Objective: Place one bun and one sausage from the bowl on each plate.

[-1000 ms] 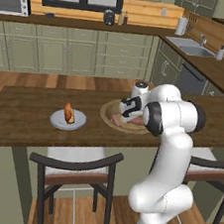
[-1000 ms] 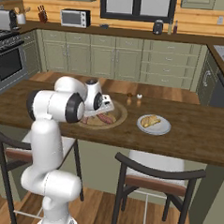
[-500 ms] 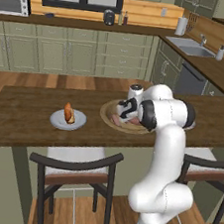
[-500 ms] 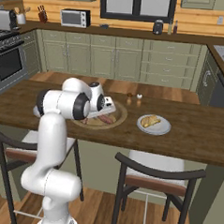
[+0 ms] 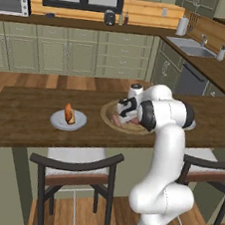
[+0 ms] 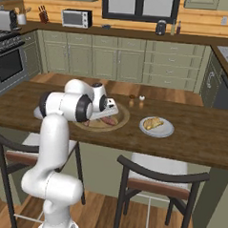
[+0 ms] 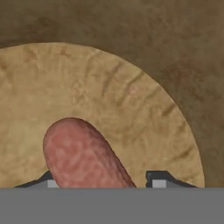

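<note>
One sausage (image 7: 83, 155) sits btwn end effector (image 7: 103, 180) tips — grip unclear, its lower end cut off in bowl (image 7: 131, 100).

Bowl (image 5: 109, 118) sits mid-worktop (image 5: 27, 123). Two sausages (image 6: 107, 121) lie in it. One plate (image 5: 68, 122) stands well left of the bowl, a bun (image 5: 69, 114) on it. Second plate (image 6: 156, 127) stands just right of the bowl, the other bun (image 6: 153, 122) on it. Claw (image 7: 103, 183) is low over the bowl; one sausage end lies between its tips. Two chairs (image 6: 152, 183) stand before the worktop.
</note>
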Motion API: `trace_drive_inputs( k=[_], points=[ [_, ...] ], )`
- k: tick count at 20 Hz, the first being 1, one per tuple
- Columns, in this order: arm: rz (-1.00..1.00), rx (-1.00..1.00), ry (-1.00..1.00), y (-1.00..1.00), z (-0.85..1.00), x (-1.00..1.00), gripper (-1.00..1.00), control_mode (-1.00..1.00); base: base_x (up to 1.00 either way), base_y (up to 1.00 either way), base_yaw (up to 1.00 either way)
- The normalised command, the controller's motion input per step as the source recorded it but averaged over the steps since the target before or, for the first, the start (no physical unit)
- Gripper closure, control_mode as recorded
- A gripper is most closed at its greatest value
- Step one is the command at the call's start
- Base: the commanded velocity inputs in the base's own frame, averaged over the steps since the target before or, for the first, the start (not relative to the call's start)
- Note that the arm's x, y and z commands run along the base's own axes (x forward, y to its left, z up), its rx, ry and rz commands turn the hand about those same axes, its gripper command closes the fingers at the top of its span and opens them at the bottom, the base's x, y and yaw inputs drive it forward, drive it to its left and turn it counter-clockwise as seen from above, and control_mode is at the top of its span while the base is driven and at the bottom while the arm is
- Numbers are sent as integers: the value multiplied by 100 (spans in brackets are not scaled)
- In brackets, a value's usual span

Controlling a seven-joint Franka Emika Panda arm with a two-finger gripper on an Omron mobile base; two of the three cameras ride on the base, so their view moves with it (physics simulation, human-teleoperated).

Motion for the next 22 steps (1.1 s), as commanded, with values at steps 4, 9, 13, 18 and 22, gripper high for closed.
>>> trace_drive_inputs(
  k=[4, 9, 13, 18, 22],
  points=[
    [0, 0, -1, 0, -14, 0, 100, -100, 0, 0, 0],
    [-2, 0, -3, 0, 30, -10, 100, -100, 0, 0, 0],
    [-10, 6, -10, 2, 99, -51, 100, -100, 0, 0, 0],
    [-5, 21, 0, 50, 86, -74, 100, -100, 0, 0, 0],
    [-3, 26, 1, 94, 87, -51, 100, -100, 0, 0, 0]
  ],
)
